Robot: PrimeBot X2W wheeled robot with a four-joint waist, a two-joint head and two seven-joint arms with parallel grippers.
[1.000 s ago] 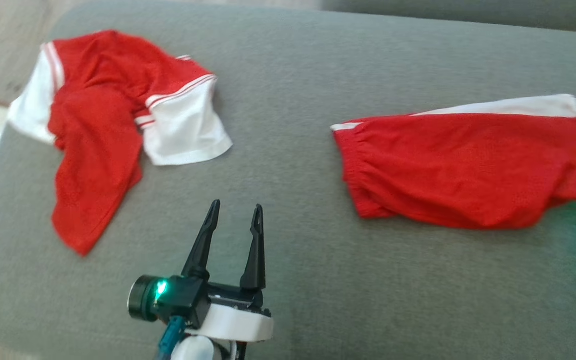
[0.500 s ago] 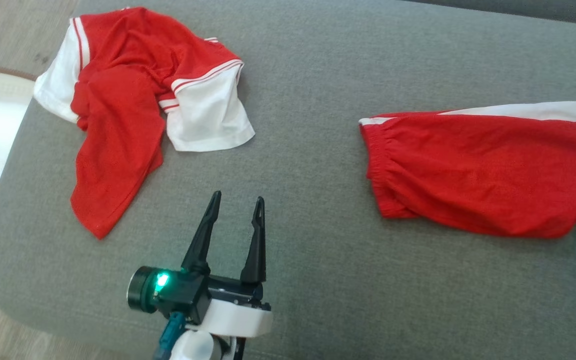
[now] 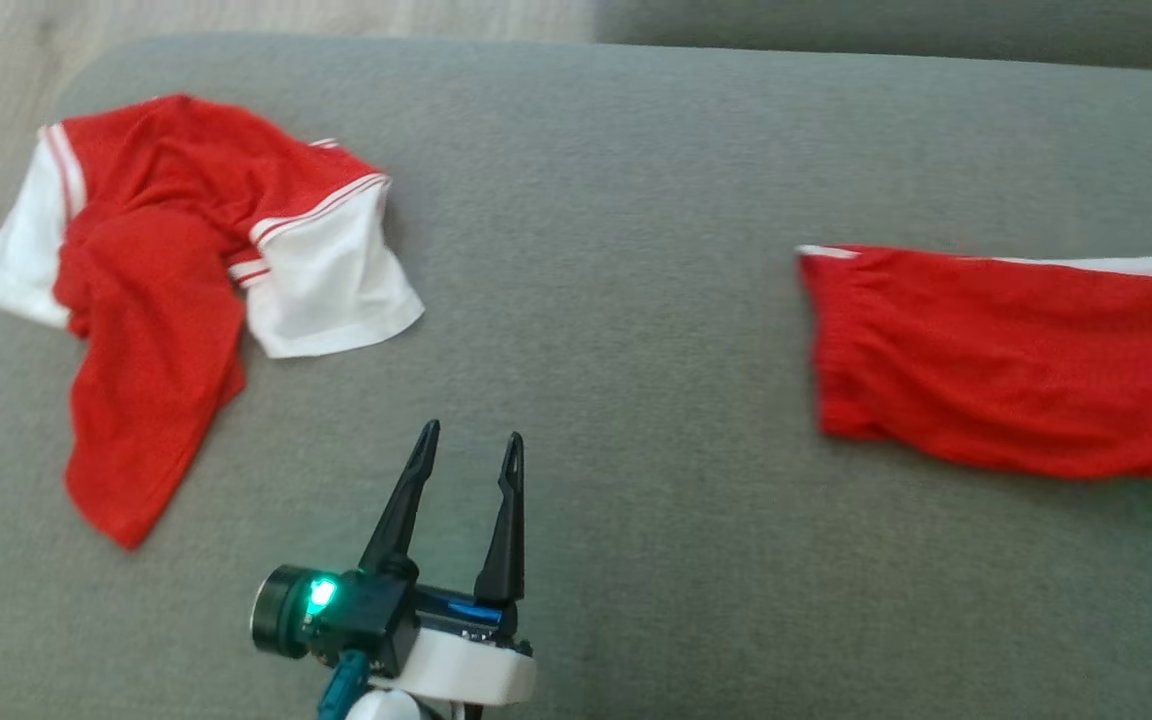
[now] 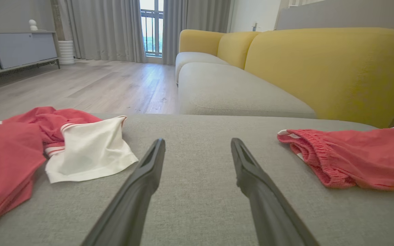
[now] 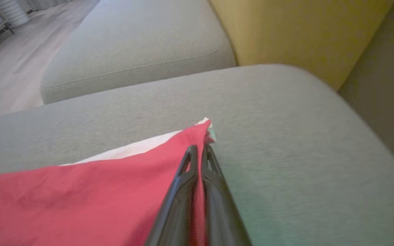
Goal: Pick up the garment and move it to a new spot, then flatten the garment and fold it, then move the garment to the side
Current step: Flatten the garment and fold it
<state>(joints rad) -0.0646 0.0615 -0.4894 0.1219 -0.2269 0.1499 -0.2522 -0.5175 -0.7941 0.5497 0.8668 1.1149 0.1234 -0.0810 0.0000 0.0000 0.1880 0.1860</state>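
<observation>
right gripper jaws pinching shut on a corner of the red shorts, which are lying flat on the grey sofa seat, right side. left gripper hovering mid-seat, jaws wide. red-white shirt lying crumpled left.

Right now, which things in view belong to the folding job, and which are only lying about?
Belong to the job: red shorts, pinched at one corner by the shut right gripper; grey cushion under them.
Lying about: crumpled red-and-white shirt; open left gripper, holding nothing; yellow sofa.
</observation>
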